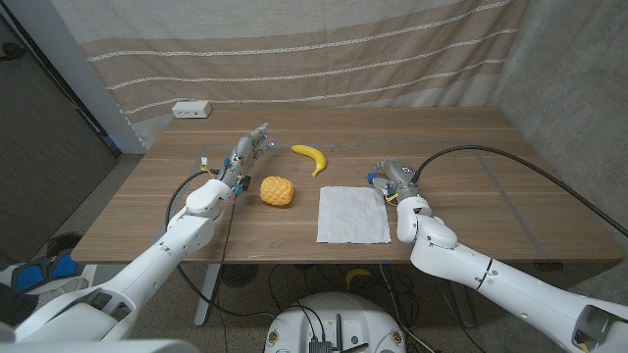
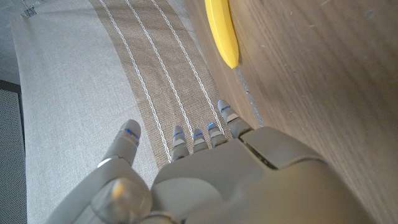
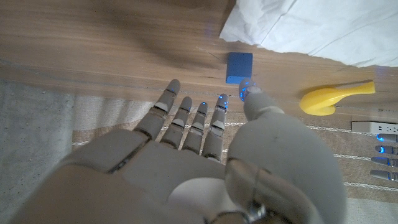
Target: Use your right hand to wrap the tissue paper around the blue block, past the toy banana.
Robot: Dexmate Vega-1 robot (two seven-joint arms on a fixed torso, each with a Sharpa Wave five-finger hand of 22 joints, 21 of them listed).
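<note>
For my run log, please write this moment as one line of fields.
right hand: open, beside blue block | tissue paper: flat, unwrapped | toy banana: behind tissue | left hand: open, idle

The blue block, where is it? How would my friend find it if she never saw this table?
Start at the white tissue paper lying flat in the middle of the wooden table. Look just off its far right corner, by the right hand, for the blue block. It is the only blue, square-edged thing; the toy banana and the bumpy round fruit are yellow.

matt wooden table (image 1: 491,167), crinkled tissue paper (image 1: 352,215)
</note>
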